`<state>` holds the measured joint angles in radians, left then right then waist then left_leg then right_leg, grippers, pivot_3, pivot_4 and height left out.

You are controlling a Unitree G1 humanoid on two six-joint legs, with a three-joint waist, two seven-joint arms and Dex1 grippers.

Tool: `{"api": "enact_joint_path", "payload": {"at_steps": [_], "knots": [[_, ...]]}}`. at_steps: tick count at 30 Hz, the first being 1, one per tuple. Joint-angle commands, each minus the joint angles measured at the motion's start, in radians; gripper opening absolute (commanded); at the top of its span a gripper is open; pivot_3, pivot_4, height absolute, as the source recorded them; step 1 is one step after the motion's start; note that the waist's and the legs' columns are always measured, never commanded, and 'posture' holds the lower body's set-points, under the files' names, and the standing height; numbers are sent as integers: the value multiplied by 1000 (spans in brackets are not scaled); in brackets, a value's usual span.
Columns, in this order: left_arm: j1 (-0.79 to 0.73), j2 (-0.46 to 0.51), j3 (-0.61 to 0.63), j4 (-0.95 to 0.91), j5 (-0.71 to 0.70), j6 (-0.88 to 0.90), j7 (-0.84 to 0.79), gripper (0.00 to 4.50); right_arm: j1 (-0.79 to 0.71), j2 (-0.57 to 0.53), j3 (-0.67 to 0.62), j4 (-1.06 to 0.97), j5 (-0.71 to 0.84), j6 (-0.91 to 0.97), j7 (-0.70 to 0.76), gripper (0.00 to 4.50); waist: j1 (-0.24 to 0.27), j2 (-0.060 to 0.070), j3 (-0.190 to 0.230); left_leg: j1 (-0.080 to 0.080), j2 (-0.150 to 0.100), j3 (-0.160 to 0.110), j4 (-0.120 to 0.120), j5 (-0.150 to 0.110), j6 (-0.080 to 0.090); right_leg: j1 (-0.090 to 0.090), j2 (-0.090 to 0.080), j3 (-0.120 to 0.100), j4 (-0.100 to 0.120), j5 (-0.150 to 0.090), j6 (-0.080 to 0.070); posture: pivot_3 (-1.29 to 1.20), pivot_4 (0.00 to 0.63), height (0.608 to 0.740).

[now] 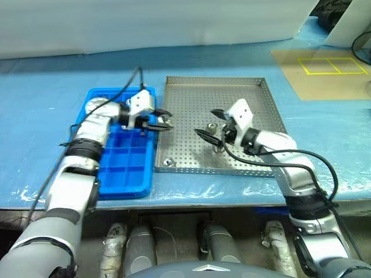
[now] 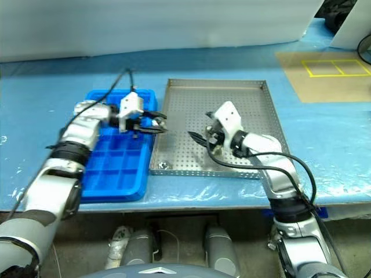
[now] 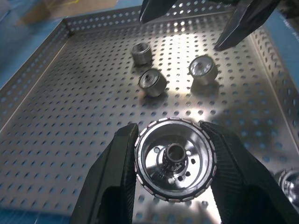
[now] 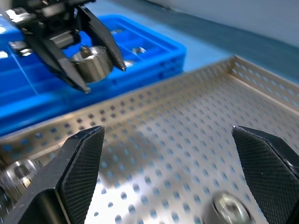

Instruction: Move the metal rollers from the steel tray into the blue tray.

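Table cover (image 1: 46,110): smooth light-blue sheet, wrinkled and glossy along its front edge; both trays lay on it.
Steel tray (image 1: 191,92): large, shallow grey metal rectangle with a perforated floor and a low raised rim, lying to the right of the blue tray, their long sides touching or nearly so.
Blue tray (image 1: 124,174): bright blue plastic, narrower, divided into a grid of small square compartments with glossy walls.
Left gripper (image 1: 164,123): black fingers with ribbed pads, clenched on a roller, poised in the air over the seam where the two trays meet.
Right gripper (image 1: 212,124): black fingers with cross-hatched pads, spread wide and grasping nothing, over the middle of the steel tray.
Held roller (image 3: 174,158): short shiny silver cylinder; the left wrist view showed its notched rim, central hole and ring of small holes, while the right wrist view showed its smooth curved side and the hub sticking out of its open end.
Loose rollers (image 3: 153,82): three small silvery cylinders, each with a central hole, stood close together on the perforated floor beneath the right gripper; the head views showed them only as small glints.
Corner roller (image 1: 168,163): one more lay in the steel tray's near-left corner.
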<state>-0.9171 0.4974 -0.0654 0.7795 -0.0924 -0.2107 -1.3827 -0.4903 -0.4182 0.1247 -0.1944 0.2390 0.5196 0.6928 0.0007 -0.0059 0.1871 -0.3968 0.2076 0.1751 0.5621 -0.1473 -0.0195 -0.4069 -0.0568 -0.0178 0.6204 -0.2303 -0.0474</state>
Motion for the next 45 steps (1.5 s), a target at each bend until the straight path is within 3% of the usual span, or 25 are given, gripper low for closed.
{"api": "enact_joint_path", "payload": {"at_steps": [1, 12, 16, 28, 35, 45], "knots": [[37, 68, 50, -19, -11, 5, 64, 1736, -73, 39, 34, 58, 7, -61, 41, 4500, 13, 0, 0, 0, 0, 0, 0, 0, 0, 0, 0, 0, 0, 0, 0, -125, 150, 740], [244, 183, 110, -96, -21, 63, 211, 1736, -244, 177, 103, 247, 18, -153, 175, 4500, 74, 0, 0, -9, 0, -1, 0, 3, -6, -10, -1, -2, 4, 0, 0, 11, 150, 740], [263, 182, 101, -92, -7, 55, 249, 1736, -248, 189, 109, 265, 10, -164, 195, 4500, 97, 0, 0, -9, 0, -2, -1, 4, -8, -10, -2, -3, 4, 0, 0, 25, 150, 740], [278, 189, 91, -91, -15, 155, 264, 1736, -223, 173, 104, 272, -9, -171, 192, 4500, 96, 0, 0, -9, 0, -2, -1, 7, -11, -11, -1, -3, 6, 0, 0, 4, 150, 740], [237, 169, 79, -71, 13, 127, 314, 4044, -209, 166, 99, 264, -18, -171, 179, 4500, 95, 0, 0, -8, 0, -2, -1, 7, -11, -10, -1, -2, 6, 0, 0, -13, 150, 740], [167, 105, 71, -194, -59, 177, 252, 4044, -179, 124, 67, 219, -7, -148, 156, 4500, 97, 0, 0, -10, 0, -2, -1, 7, -11, -11, -1, -3, 5, 0, 0, -71, 150, 740]]}}
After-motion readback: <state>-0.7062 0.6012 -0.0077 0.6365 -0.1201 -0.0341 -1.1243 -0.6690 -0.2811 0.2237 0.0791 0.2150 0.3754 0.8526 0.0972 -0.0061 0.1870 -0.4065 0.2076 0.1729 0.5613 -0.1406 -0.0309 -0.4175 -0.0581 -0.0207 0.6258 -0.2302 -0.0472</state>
